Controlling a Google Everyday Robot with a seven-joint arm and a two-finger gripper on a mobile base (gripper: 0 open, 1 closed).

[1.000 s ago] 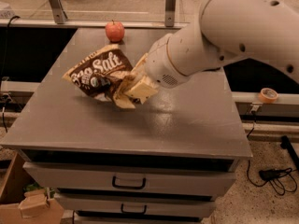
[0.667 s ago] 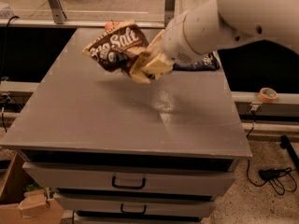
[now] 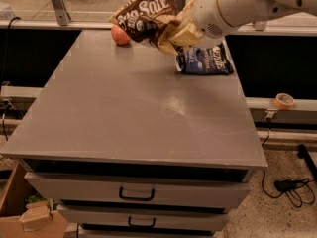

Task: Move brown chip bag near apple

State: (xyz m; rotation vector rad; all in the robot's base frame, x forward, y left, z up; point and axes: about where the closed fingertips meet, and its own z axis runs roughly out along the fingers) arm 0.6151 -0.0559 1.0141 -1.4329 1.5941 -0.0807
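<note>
The brown chip bag point(image 3: 147, 15), dark brown with white "Sea Salt" lettering and tan edges, hangs in the air above the far side of the grey table point(image 3: 133, 108). My gripper point(image 3: 179, 32) is shut on the bag's right end and holds it up, tilted. The apple point(image 3: 120, 34), small and red-orange, sits on the table at the far edge, just below and left of the bag, partly hidden by it. My white arm comes in from the upper right.
A dark blue chip bag point(image 3: 205, 59) lies on the table at the far right, under my arm. The table is a cabinet with drawers point(image 3: 136, 194) in front. A tape roll point(image 3: 284, 100) lies on a ledge at right. A cardboard box point(image 3: 20, 217) stands at lower left.
My gripper has lifted the brown chip bag higher and carried it toward the far edge, up over the apple. The dark blue bag came into view.
</note>
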